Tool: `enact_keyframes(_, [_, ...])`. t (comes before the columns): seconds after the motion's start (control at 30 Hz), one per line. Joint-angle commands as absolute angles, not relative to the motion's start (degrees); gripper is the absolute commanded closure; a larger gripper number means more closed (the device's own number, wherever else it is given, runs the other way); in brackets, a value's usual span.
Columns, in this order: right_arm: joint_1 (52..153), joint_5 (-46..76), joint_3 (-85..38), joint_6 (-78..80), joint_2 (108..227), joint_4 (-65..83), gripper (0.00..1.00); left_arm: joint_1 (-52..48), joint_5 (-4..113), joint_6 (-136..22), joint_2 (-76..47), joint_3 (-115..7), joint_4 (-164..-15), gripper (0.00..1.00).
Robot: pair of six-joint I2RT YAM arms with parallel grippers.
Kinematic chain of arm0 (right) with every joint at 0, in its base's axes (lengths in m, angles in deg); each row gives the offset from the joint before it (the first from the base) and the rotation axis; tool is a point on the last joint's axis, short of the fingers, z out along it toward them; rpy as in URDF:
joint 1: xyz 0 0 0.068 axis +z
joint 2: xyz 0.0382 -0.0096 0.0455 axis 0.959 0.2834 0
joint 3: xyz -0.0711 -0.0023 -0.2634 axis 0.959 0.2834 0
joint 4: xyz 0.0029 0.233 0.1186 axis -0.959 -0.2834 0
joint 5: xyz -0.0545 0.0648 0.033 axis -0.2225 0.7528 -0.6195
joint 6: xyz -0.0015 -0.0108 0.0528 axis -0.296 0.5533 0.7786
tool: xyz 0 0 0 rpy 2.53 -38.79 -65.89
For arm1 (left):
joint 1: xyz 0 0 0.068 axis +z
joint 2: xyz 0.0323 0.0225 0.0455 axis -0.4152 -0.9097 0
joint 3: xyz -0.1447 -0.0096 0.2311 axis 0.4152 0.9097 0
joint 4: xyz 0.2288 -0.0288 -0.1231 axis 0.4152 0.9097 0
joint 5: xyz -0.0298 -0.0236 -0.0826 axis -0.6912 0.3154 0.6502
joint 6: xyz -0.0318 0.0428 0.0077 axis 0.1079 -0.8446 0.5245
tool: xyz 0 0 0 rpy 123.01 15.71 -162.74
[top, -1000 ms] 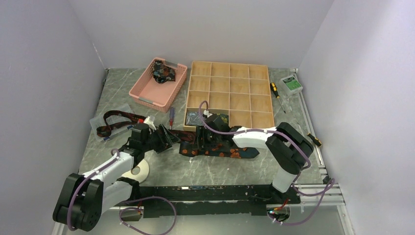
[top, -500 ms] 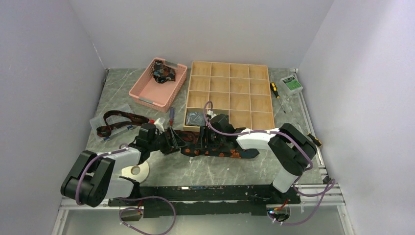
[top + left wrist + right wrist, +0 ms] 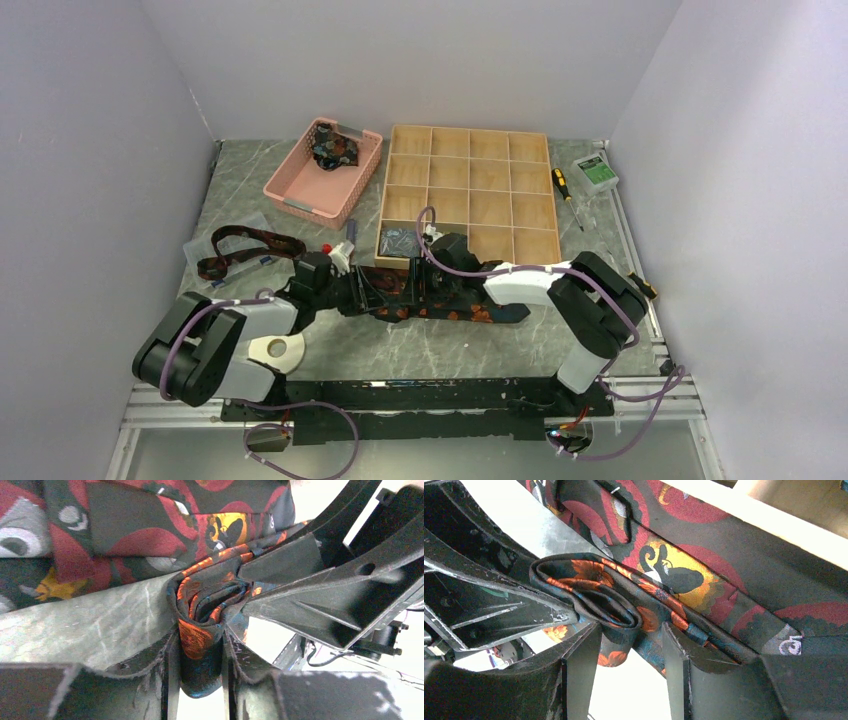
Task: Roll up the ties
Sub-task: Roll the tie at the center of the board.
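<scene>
Got orange-flower tie (image 3: 470,313) flat on the marble table (image 3: 400,350), just in front of the wooden compartment tray (image 3: 530,261). Reading its long axis as left-right, parallel to the tray's near wall. Rolled at the left end only, with the unrolled length pointing right and ending near the right arm's elbow. Can't make out the tip shape there.

Seeing left gripper (image 3: 200,645) pinching the coil: both fingers (image 3: 167,675) pressed against fabric, no gap on either side in the left wrist view. Reading the coil as a squashed flat oval rather than round, with layers visible end-on from the right wrist.

Seeing right gripper (image 3: 630,640) spread, with the coil's lower fold hanging between its fingers (image 3: 579,665), touching one and showing daylight before the other. Not clamping anything. Meeting the left gripper tip to tip at the coil in the top view.

Also spotting red-and-yellow tie (image 3: 704,575) directly behind the coil and touching it, unrolled, running diagonally across the right wrist view.

Spotting maroon tie (image 3: 255,238) looped on a clear bag (image 3: 228,252) at far left, its right end close to the left gripper, lying loosely left-right. Noting pink basket (image 3: 285,185) left of the tray, white tape ring (image 3: 285,350) beside the left arm, and screwdriver (image 3: 563,185) right of the tray.
</scene>
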State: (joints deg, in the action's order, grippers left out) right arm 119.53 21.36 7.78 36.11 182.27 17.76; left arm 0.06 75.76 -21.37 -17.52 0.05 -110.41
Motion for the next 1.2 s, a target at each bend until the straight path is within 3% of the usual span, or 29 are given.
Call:
enact_keyframes(0.0, [119.11,20.88,8.59,35.57,182.07,17.41,0.48,-2.77,74.96,-24.48,-16.42,-2.64,-107.33,0.75])
enact_keyframes(0.1, [119.08,20.68,8.12,35.63,181.12,16.69,0.47,-4.01,71.18,-25.23,-14.82,-5.13,-100.06,0.92])
enact_keyframes(0.17, [118.93,19.90,7.87,35.51,179.44,15.44,0.43,-4.65,67.27,-25.21,-13.81,-7.63,-93.50,0.97])
enact_keyframes(0.27, [118.71,16.92,7.68,34.57,175.35,11.98,0.35,-5.85,60.80,-25.08,-13.19,-13.26,-82.48,0.97])
enact_keyframes(0.43, [117.41,10.53,10.17,32.15,166.14,5.44,0.30,-8.46,47.33,-23.94,-16.41,-24.08,-62.65,0.97])
enact_keyframes(0.83, [114.66,5.49,22.17,30.88,151.51,3.46,0.30,-20.22,19.50,-15.78,-36.64,-51.14,-29.65,0.97])
enact_keyframes(1.17, [111.01,5.80,29.07,31.00,142.01,1.88,0.30,-31.29,7.13,-7.13,-54.23,-71.37,-9.58,0.97])
